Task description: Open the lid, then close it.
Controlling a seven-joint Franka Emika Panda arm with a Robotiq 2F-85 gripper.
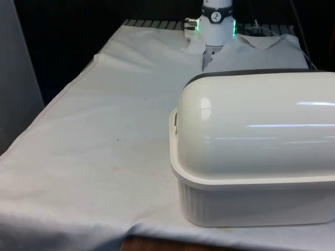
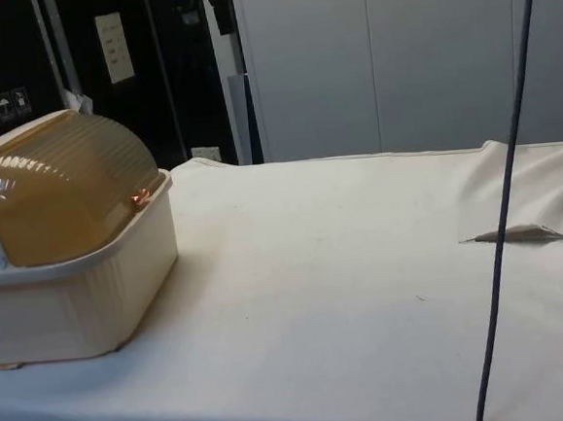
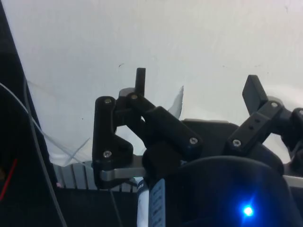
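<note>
A cream bread box (image 1: 251, 204) stands at the near end of the table on the front view's right, its rounded white back (image 1: 256, 130) turned to that camera. From the side, its ribbed amber roll lid (image 2: 65, 188) is pulled down to the rim of the base (image 2: 84, 304), with a small handle (image 2: 140, 197) at its lower edge. My gripper (image 3: 197, 84) hangs open above bare white cloth, well apart from the box. Nothing sits between its black fingers (image 3: 140, 78).
The white cloth (image 1: 104, 146) covers the whole table and is bunched into a fold (image 2: 532, 235) near the robot's base (image 1: 216, 21). A thin dark cable (image 2: 504, 193) hangs in front of the side camera.
</note>
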